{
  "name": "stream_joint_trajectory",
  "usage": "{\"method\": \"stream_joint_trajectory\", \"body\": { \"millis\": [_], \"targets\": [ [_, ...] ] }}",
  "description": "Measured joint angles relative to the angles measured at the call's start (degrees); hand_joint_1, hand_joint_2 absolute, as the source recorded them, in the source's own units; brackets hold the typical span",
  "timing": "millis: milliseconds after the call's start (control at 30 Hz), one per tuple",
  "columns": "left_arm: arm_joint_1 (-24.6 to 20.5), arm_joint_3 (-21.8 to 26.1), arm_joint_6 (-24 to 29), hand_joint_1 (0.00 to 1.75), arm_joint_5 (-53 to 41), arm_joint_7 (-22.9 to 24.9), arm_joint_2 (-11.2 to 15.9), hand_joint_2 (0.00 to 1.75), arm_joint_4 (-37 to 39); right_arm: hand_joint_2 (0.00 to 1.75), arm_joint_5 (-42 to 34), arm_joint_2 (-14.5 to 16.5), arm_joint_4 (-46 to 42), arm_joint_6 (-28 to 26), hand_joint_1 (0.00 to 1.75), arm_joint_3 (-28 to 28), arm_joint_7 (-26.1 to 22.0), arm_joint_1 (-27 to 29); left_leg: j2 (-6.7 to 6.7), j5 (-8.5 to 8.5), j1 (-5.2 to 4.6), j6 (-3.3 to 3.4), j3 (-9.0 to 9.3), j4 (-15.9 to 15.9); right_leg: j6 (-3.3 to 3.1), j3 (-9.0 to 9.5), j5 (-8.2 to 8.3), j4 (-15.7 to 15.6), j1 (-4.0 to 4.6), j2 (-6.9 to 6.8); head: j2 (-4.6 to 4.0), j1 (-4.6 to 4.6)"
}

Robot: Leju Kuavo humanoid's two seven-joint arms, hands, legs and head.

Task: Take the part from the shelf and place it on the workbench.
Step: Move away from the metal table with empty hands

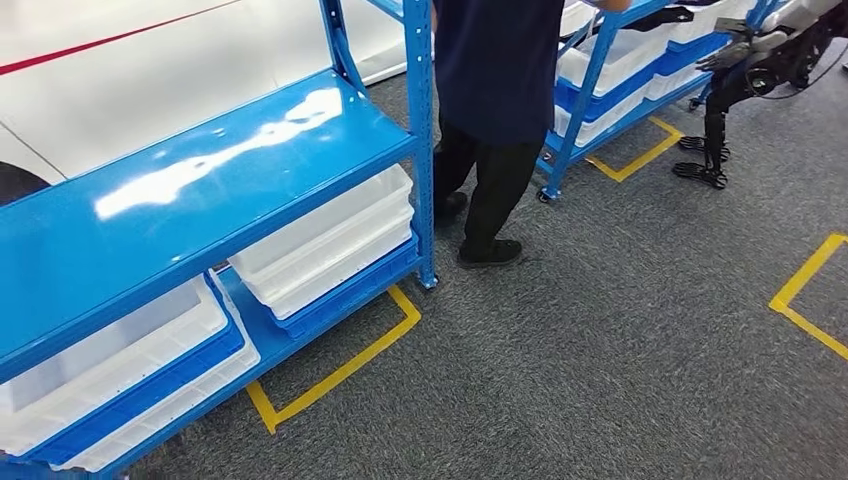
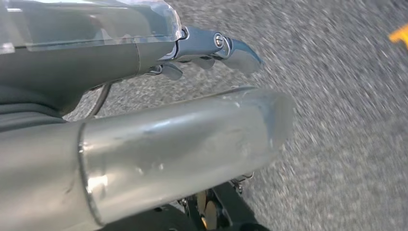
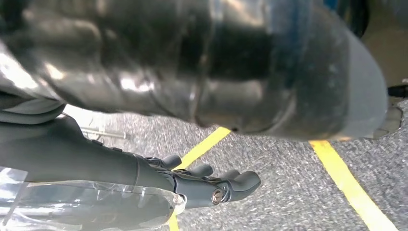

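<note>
Near shelf: blue metal rack (image 1: 190, 170) with a glossy bare top deck; below it, white plastic bins (image 1: 330, 240) stacked on blue plastic trays (image 1: 350, 290).
Far shelf: second blue metal rack (image 1: 600, 95), also loaded with white bins and blue trays.
Floor: grey carpet (image 1: 620, 340) marked with yellow tape lines (image 1: 340, 370).
Person: dark clothing and black shoes (image 1: 490, 120), standing between the two racks.
Task part: cannot be told apart among the shelf contents.
Left hand (image 2: 211, 48): fingers extended, loosely apart, holding nothing, above the carpet; view is blurred.
Right hand (image 3: 207, 185): dark fingers slightly curled and apart, holding nothing, above carpet and tape.
</note>
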Motion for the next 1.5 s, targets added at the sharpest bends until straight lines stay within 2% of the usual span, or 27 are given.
{"method": "stream_joint_trajectory", "body": {
  "millis": [67, 100, 200, 267, 333, 400, 433, 500, 567, 633, 700, 767, 833, 900, 933, 967, 1000, 1100, 1133, 1200, 1233, 1300, 1333, 1400, 1433, 1467, 1500],
  "targets": [
    [-0.1, 0.0, 0.0, 0.00, 0.0, 0.0, 0.0, 0.00, 0.0, 0.00, 0.0, 0.1, 0.0, 0.0, 0.00, 0.0, 0.0, 0.0, 2.14, 2.39, -0.41, 0.71, 4.22, -7.5, 0.39, 0.07, -0.34, 0.4, 0.19, -1.17, 0.00, 0.02],
    [-0.1, 0.0, 0.0, 0.00, 0.0, 0.0, 0.0, 0.00, 0.0, 0.00, 0.0, 0.1, 0.0, 0.0, 0.00, 0.0, 0.1, -0.1, 2.84, 2.86, -0.62, 1.09, 5.22, -9.5, 0.66, 0.12, -0.47, 0.5, 0.26, -1.67, 0.01, 0.03],
    [0.0, 0.0, -0.1, 0.00, 0.0, 0.1, 0.0, 0.00, 0.0, 0.00, 0.0, 0.1, 0.0, 0.1, 0.00, 0.0, 0.2, -0.3, 1.81, 3.28, -0.68, 1.93, 5.38, -10.5, 1.48, 0.50, -0.58, 0.5, 0.21, -2.75, 0.01, 0.03],
    [0.0, -0.1, -0.2, 0.00, -0.1, 0.2, 0.0, 0.00, 0.0, 0.00, 0.0, 0.1, 0.0, 0.1, 0.00, 0.0, 0.3, -0.4, 0.69, 3.94, -0.26, 2.60, 5.68, -11.3, 2.07, 0.06, -2.10, 2.1, 0.03, -0.61, -0.01, 0.08],
    [-0.1, -0.1, -0.3, 0.00, -0.2, 0.2, -0.1, 0.00, 0.0, 0.00, 0.0, 0.0, 0.0, 0.1, 0.00, -0.1, 0.4, -0.3, -0.43, 4.37, -0.06, 3.02, 5.58, -11.5, 2.50, -2.48, -5.73, 8.0, -0.32, 2.87, -0.01, 0.15],
    [-0.2, -0.1, -0.6, 0.00, -0.4, 0.3, -0.1, 0.00, 0.0, 0.00, 0.0, -0.1, 0.0, 0.2, 0.00, -0.3, 0.6, -0.2, -1.80, 4.45, -0.05, 3.13, 5.24, -11.3, 2.76, -5.43, -8.17, 14.3, -0.59, 4.14, 0.00, 0.15],
    [-0.1, -0.1, -0.8, 0.00, -0.5, 0.4, -0.1, 0.00, 0.0, 0.00, 0.0, -0.1, 0.0, 0.2, 0.00, -0.4, 0.8, -0.1, -2.59, 4.43, -0.04, 3.10, 5.14, -11.1, 2.87, -5.87, -7.79, 15.2, -0.70, 4.29, 0.00, 0.15],
    [-0.1, -0.2, -1.0, 0.00, -0.6, 0.7, -0.2, 0.00, 0.0, 0.00, 0.0, -0.3, 0.0, 0.2, 0.00, -0.5, 1.1, 0.0, -4.27, 4.29, 0.08, 2.83, 5.07, -10.6, 2.98, -3.74, -4.04, 10.5, -1.01, 4.94, 0.00, 0.15],
    [-0.1, -0.3, -1.1, 0.00, -0.7, 0.9, -0.2, 0.00, 0.0, 0.00, 0.0, -0.3, 0.0, 0.2, 0.00, -0.6, 1.3, 0.1, -5.74, 4.08, 0.18, 2.20, 4.75, -10.1, 2.96, -0.81, -1.23, 3.9, -1.33, 7.80, 0.00, 0.15],
    [-0.1, -0.5, -1.2, 0.00, -0.7, 1.0, -0.2, 0.00, 0.0, 0.00, 0.0, -0.4, 0.0, 0.2, 0.00, -0.7, 1.4, 0.1, -6.89, 4.17, 0.23, 1.29, 4.15, -9.8, 2.69, -0.05, -0.94, 1.6, -1.25, 9.59, 0.00, 0.11],
    [0.0, -0.5, -1.2, 0.00, -0.7, 1.0, -0.2, 0.00, 0.0, 0.00, 0.0, -0.4, 0.0, 0.2, 0.00, -0.7, 1.5, 0.1, -7.73, 4.45, 0.39, 0.48, 3.69, -9.9, 2.04, -0.16, -0.66, 1.4, -1.05, 8.40, 0.00, 0.08],
    [0.1, -0.6, -1.2, 0.00, -0.7, 1.0, -0.2, 0.00, 0.0, 0.00, 0.0, -0.3, 0.0, 0.3, 0.00, -0.8, 1.5, 0.1, -5.61, 3.50, 0.35, 0.09, 2.84, -8.5, 1.05, -0.07, -0.38, 1.0, -1.09, 6.86, -0.01, 0.04],
    [-0.1, -0.7, -1.2, 0.00, -0.8, 1.0, -0.2, 0.00, 0.0, 0.00, 0.0, -0.3, 0.0, 0.4, 0.00, -0.8, 1.5, 0.3, -2.28, 0.18, 0.17, -0.04, 0.15, -2.7, 0.26, -0.10, -0.30, 0.8, -0.90, 5.04, 0.00, -0.02],
    [-0.1, -0.8, -1.2, 0.00, -0.8, 1.1, -0.2, 0.00, 0.0, 0.00, 0.0, -0.3, 0.0, 0.4, 0.00, -0.8, 1.5, 0.4, -1.20, -3.06, 0.16, -0.16, -3.20, 4.7, -0.02, -0.22, -0.37, 0.8, -0.46, 3.11, 0.00, -0.04],
    [-0.1, -0.8, -1.2, 0.00, -0.8, 1.1, -0.3, 0.00, 0.0, 0.00, 0.0, -0.4, 0.0, 0.4, 0.00, -0.9, 1.6, 0.4, -1.03, -3.37, 0.15, -0.14, -3.84, 6.5, -0.09, -0.24, -0.42, 0.8, -0.27, 2.22, 0.00, -0.03],
    [0.0, -0.9, -1.2, 0.00, -0.8, 1.2, -0.2, 0.00, 0.0, 0.00, 0.0, -0.4, 0.0, 0.4, 0.00, -0.9, 1.6, 0.4, -0.87, -2.55, 0.12, -0.03, -3.30, 5.9, -0.14, -0.19, -0.47, 0.9, -0.12, 1.43, 0.00, -0.03],
    [0.1, -0.9, -1.2, 0.00, -0.8, 1.3, -0.2, 0.00, 0.0, 0.00, 0.0, -0.4, 0.0, 0.4, 0.00, -0.9, 1.6, 0.3, -0.49, -0.84, 0.03, 0.23, -1.61, 3.1, -0.14, -0.08, -0.54, 0.9, 0.01, 0.72, -0.01, -0.03],
    [0.0, -1.0, -1.4, 0.00, -0.8, 1.3, -0.1, 0.00, 0.0, 0.00, 0.0, -0.3, 0.0, 0.5, 0.00, -1.0, 1.7, 0.3, 3.02, 3.11, -0.87, 1.61, 4.14, -7.8, 0.23, 0.34, -0.87, 1.0, 0.41, -1.17, -0.01, -0.03],
    [-0.1, -1.0, -1.4, 0.00, -0.8, 1.3, -0.1, 0.00, 0.0, 0.00, 0.0, -0.3, 0.0, 0.5, 0.00, -1.0, 1.7, 0.3, 3.69, 3.28, -1.16, 1.92, 4.70, -9.3, 0.47, 0.42, -0.94, 1.0, 0.47, -1.73, -0.01, -0.02],
    [0.0, -1.0, -1.6, 0.00, -0.8, 1.3, -0.1, 0.00, 0.0, 0.00, 0.0, -0.3, 0.0, 0.6, 0.00, -1.1, 1.7, 0.1, 2.76, 3.45, -1.30, 2.30, 4.61, -9.8, 1.00, 0.67, -0.97, 0.8, 0.45, -2.75, -0.01, -0.02],
    [0.1, -1.0, -1.7, 0.00, -0.8, 1.3, -0.1, 0.00, 0.0, 0.00, 0.0, -0.4, 0.0, 0.6, 0.00, -1.1, 1.8, 0.0, 2.15, 3.76, -1.16, 2.51, 4.77, -10.2, 1.36, 0.81, -1.15, 0.9, 0.38, -2.32, -0.01, -0.01],
    [0.2, -1.0, -1.8, 0.00, -0.8, 1.4, -0.2, 0.00, 0.0, 0.00, 0.0, -0.4, 0.0, 0.7, 0.00, -1.3, 1.8, -0.1, 0.99, 4.49, -0.72, 3.11, 5.02, -11.0, 2.01, -0.07, -3.08, 3.3, 0.19, 0.61, 0.00, 0.02],
    [0.1, -1.0, -1.9, 0.00, -0.8, 1.4, -0.2, 0.00, 0.0, 0.00, 0.1, -0.4, 0.0, 0.7, 0.00, -1.3, 1.9, 0.0, 0.47, 4.75, -0.59, 3.29, 5.01, -11.1, 2.26, -1.39, -4.86, 6.2, -0.02, 2.51, 0.00, 0.03],
    [0.0, -1.0, -1.9, 0.00, -0.8, 1.5, -0.2, 0.00, 0.0, 0.00, 0.1, -0.6, 0.0, 0.7, 0.00, -1.4, 2.0, 0.2, -0.80, 4.93, -0.53, 3.50, 4.71, -11.1, 2.58, -4.82, -8.13, 13.3, -0.34, 4.20, -0.01, 0.03],
    [0.0, -1.0, -2.0, 0.00, -0.8, 1.5, -0.2, 0.00, 0.0, 0.00, 0.1, -0.6, 0.0, 0.7, 0.00, -1.5, 2.0, 0.2, -1.56, 4.96, -0.51, 3.50, 4.63, -11.0, 2.74, -5.86, -8.44, 15.4, -0.50, 4.36, -0.01, 0.02],
    [0.0, -1.0, -2.0, 0.00, -0.8, 1.5, -0.2, 0.00, 0.0, 0.00, 0.2, -0.7, 0.0, 0.7, 0.00, -1.5, 2.0, 0.3, -2.39, 4.95, -0.46, 3.45, 4.59, -10.8, 2.88, -5.96, -7.54, 15.4, -0.68, 4.43, 0.00, 0.02],
    [0.0, -1.0, -2.1, 0.00, -0.8, 1.5, -0.2, 0.00, 0.0, 0.00, 0.2, -0.8, 0.0, 0.7, 0.00, -1.5, 2.0, 0.3, -3.19, 4.90, -0.39, 3.33, 4.58, -10.6, 3.01, -5.05, -5.64, 13.3, -0.90, 4.59, 0.00, 0.02]
  ]
}}
